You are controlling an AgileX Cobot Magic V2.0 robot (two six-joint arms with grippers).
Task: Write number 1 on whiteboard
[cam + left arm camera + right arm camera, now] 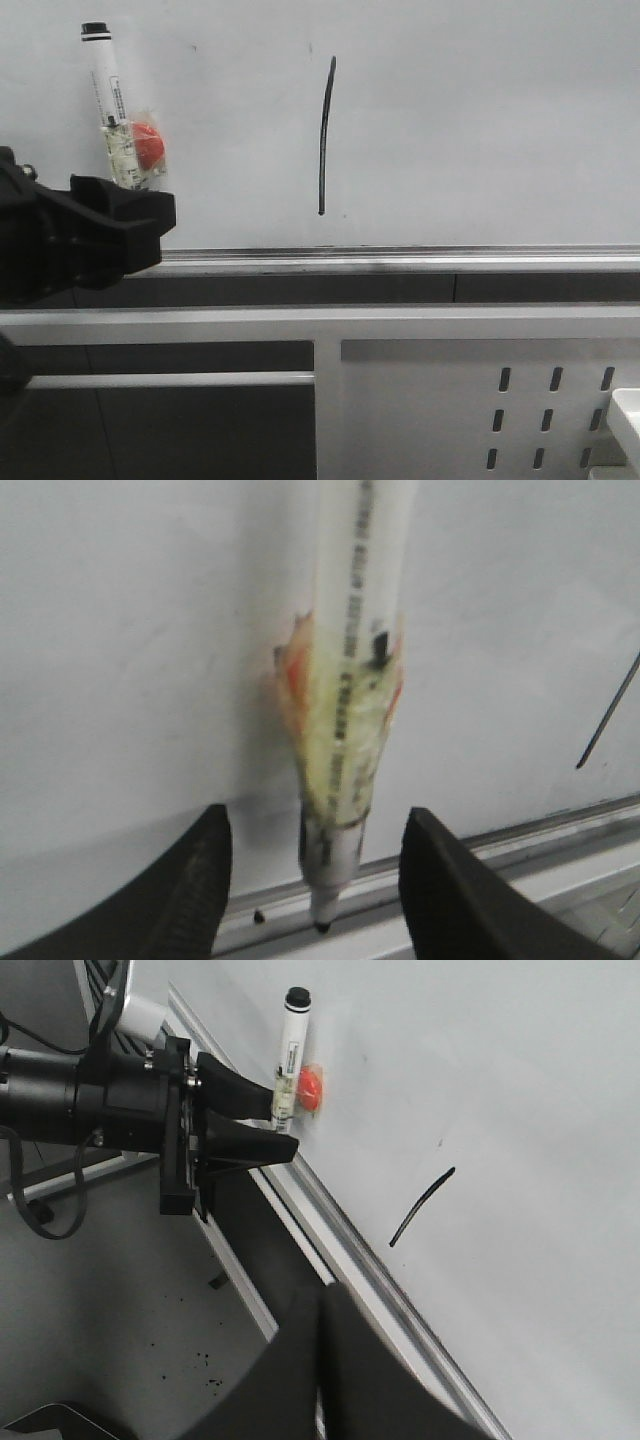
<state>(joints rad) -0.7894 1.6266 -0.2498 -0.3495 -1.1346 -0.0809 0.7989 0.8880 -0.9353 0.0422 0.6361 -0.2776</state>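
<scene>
My right gripper (322,1305) has its two dark fingers pressed together, nothing between them, well back from the whiteboard (520,1090). On the board the number 1 (421,1207) shows as a thin black stroke above the silver tray rail (350,1260). Farther left, the marker pen (288,1055) stands against the board beside its red magnet (311,1084). My left gripper (265,1125) reaches toward the pen's lower end, fingers spread on either side of it.

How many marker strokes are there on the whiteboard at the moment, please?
1. A single black stroke runs nearly vertically on the whiteboard, right of the marker, ending just above the tray rail. The left gripper could hide something small behind it.
</scene>
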